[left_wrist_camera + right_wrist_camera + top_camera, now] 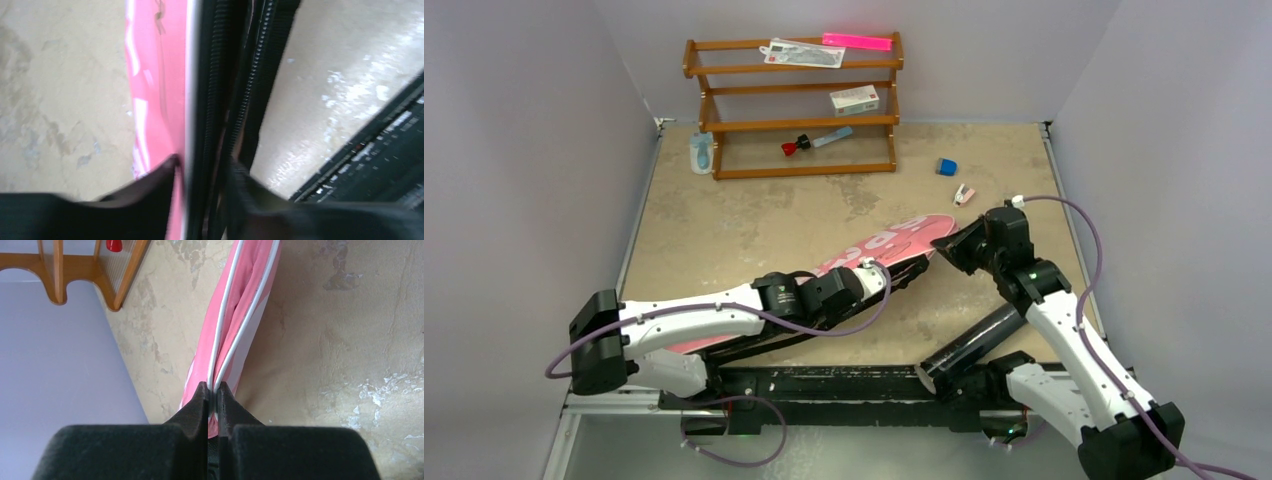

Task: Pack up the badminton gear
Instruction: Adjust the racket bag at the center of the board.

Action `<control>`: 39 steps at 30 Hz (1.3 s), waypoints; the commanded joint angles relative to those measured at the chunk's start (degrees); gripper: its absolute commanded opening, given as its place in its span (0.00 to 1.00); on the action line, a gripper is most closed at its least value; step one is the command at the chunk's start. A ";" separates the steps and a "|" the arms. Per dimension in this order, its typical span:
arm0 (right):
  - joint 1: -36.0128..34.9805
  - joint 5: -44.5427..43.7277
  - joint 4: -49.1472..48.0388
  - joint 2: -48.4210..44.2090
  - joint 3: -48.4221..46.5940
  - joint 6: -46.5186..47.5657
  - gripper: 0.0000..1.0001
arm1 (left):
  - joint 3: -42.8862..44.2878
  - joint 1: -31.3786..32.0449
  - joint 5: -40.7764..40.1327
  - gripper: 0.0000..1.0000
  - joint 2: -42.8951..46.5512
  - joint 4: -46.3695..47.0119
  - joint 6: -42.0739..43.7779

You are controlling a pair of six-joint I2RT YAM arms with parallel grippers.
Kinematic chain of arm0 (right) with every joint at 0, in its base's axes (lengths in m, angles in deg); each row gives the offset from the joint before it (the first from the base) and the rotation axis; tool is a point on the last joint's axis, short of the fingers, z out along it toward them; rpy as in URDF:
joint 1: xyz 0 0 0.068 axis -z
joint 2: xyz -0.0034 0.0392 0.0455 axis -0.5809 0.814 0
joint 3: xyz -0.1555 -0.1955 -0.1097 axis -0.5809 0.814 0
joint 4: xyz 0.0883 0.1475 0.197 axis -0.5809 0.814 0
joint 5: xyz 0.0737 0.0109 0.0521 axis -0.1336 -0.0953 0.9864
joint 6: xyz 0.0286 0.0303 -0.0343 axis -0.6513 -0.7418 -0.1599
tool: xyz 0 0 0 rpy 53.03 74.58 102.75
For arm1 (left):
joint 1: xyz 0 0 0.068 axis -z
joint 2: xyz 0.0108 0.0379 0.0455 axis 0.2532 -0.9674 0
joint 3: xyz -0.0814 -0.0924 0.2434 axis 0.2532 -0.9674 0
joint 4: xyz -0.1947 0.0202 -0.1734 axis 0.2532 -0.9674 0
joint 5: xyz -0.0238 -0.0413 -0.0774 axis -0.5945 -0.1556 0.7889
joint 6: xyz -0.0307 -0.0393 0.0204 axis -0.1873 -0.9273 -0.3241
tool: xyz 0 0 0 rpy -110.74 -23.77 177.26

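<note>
Soft, floppy bag (894,245) is held up diagonally above the desk (724,220). Its stiffer piped rim (225,340), the best hold, is pinched tight by right fingers (197,405). Zipper edge (215,100) is straddled by left fingers (160,180); grip maybe incomplete, too blurred.

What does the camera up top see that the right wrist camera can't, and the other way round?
Only the top camera shows the long black tube lying near the arm bases, the small blue block, the white box on the wooden rack, and both whole arms. Only the right wrist camera shows, close up, the right tool pinching together two white piped edges of the pink bag. Both show the pink bag, part of the wooden rack and the tan table.
</note>
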 commanded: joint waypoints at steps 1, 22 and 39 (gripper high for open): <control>-0.13 1.11 -2.32 0.04 -3.92 1.29 0.00 | 1.20 0.40 -10.71 0.25 -0.65 -2.49 -1.50; -0.19 11.64 -10.53 -18.87 2.65 38.38 0.48 | 3.52 -8.45 2.82 0.00 11.89 -1.15 -1.87; -0.15 26.77 -32.41 -27.64 22.53 30.26 0.37 | 0.64 -8.45 3.17 0.00 14.61 2.42 -1.44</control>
